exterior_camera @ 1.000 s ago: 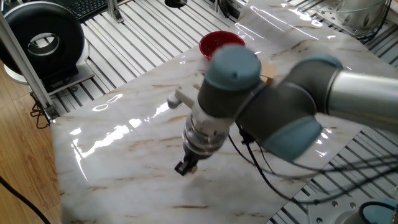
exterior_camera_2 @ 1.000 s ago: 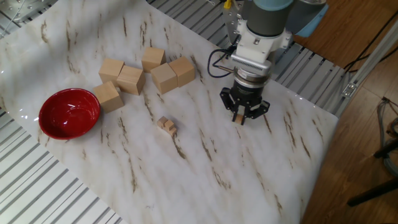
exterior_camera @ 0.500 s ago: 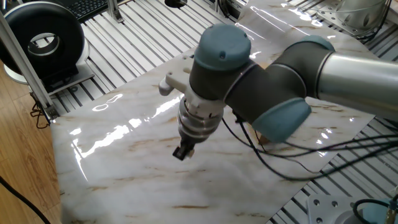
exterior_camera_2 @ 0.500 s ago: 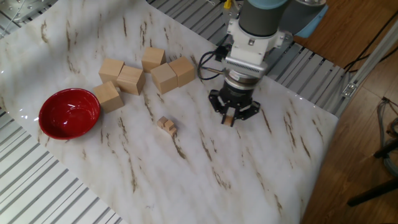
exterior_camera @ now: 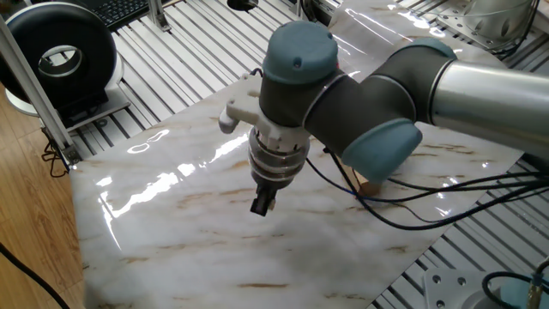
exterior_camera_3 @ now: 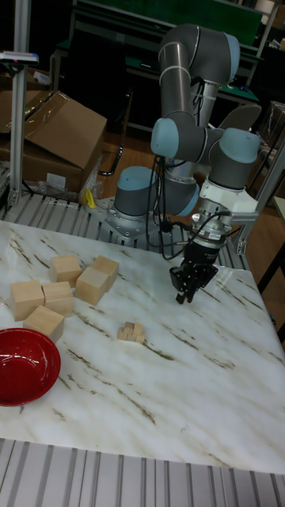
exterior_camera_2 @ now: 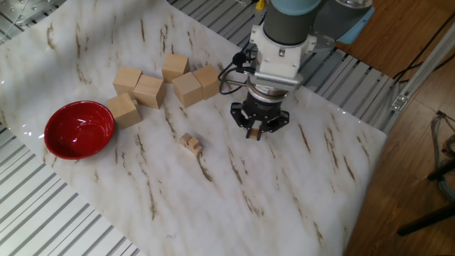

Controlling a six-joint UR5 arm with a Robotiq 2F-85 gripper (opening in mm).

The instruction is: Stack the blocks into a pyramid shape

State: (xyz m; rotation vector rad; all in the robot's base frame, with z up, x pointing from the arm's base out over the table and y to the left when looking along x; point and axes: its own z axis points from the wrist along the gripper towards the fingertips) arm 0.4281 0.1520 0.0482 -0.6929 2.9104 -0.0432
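Note:
A small pile of tiny tan blocks (exterior_camera_2: 190, 142) lies on the marble table (exterior_camera_2: 284, 192), left of my gripper (exterior_camera_2: 254, 134). The tall fixed view shows the same pile (exterior_camera_3: 132, 332) below and left of the gripper (exterior_camera_3: 184, 297). The gripper points down, just above the tabletop, shut on one tiny tan block that shows between its fingertips. It hangs about a hand's width from the pile. In one fixed view the gripper (exterior_camera: 262, 206) shows, while the arm hides the pile.
Several large pale wooden blocks (exterior_camera_2: 150, 91) sit in a group at the back left, the nearest one (exterior_camera_2: 208, 80) to the left of the gripper. A red bowl (exterior_camera_2: 79, 129) stands at the left edge. The table's right edge borders the wooden floor.
The gripper has travelled across the table toward the pile of tiny blocks, still shut on its block. The pile, large blocks and bowl have not moved.

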